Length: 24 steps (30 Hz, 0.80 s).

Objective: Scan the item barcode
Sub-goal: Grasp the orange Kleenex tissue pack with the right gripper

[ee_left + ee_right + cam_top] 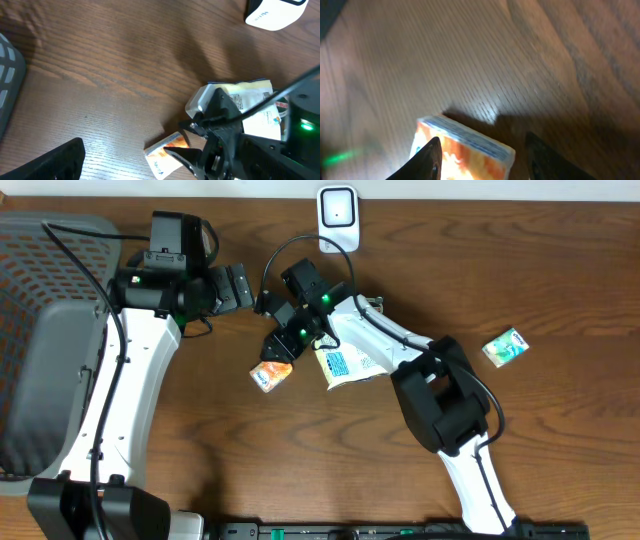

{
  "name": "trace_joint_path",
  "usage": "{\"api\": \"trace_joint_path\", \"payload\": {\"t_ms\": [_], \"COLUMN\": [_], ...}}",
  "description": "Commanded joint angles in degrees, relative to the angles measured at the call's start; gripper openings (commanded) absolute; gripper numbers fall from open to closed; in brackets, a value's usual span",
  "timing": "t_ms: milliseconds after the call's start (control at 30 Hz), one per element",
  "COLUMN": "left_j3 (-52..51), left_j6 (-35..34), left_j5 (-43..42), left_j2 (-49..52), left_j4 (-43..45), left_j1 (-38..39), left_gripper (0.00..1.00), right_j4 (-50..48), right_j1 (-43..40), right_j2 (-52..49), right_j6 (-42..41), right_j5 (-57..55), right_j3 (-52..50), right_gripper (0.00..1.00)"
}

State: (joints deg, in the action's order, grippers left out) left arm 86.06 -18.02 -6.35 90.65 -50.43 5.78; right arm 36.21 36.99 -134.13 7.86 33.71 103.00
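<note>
We count four packets on the wooden table (one mostly hidden beside the white pouch), one scanner, one grey mesh basket and two arms.

The scanner is white and stands at the far edge of the table; we place everything else from it. The orange packet, the item under the right arm, lies on the wood nearer the arms' bases than the scanner and a little to its left in the overhead view. The white pouch lies almost straight towards the bases from the scanner, just beside the orange packet on its right and partly under the right arm. The green packet lies alone, well to the right of the scanner and well apart from the others. The basket sits far to the scanner's left, at the table's edge.

The right gripper hangs over the orange packet with its two fingers apart, one over it, the other beside it. In the right wrist view a strip of table shows between the packet and one finger; we cannot tell whether the other finger touches it.

The left gripper hovers left of the scanner and slightly nearer the bases, its jaws spread wide and holding nothing.
</note>
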Motion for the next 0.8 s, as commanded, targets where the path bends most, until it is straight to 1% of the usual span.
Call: {"api": "trace_joint_path", "payload": {"t_ms": [0,133,333,467,567,667,767], "left_j3": [0.42,0.42,0.42,0.42,0.42,0.42,0.42], "left_j6": [0.15,0.13,0.15,0.15,0.15,0.13,0.15], "left_j5": [-0.5,-0.5,-0.52,-0.5,-0.5,-0.5,-0.5], "left_j2": [0.37,0.37,0.37,0.37,0.37,0.37,0.37], "left_j4": [-0.11,-0.11,-0.11,-0.11,-0.11,-0.11,-0.09], "left_j1": [-0.04,-0.04,-0.04,-0.04,-0.04,-0.04,-0.04], "left_gripper": [0.98,0.98,0.98,0.98,0.98,0.98,0.98], "right_j4": [0.46,1.84,6.32,8.0,8.7,9.97,12.28], "right_j1": [-0.46,-0.63,-0.39,-0.57,-1.46,-2.4,-3.04], "right_j2": [-1.22,-1.22,-1.22,-1.22,-1.22,-1.22,-1.22], "right_j6": [1.01,1.03,0.98,-0.74,-2.67,-2.78,-3.1], "right_j5": [0.46,-0.09,-0.35,-0.11,2.16,4.52,4.61], "right_j3": [0.39,0.37,0.37,0.39,0.39,0.39,0.39], "right_gripper": [0.48,0.47,0.4,0.38,0.34,0.3,0.31]}}
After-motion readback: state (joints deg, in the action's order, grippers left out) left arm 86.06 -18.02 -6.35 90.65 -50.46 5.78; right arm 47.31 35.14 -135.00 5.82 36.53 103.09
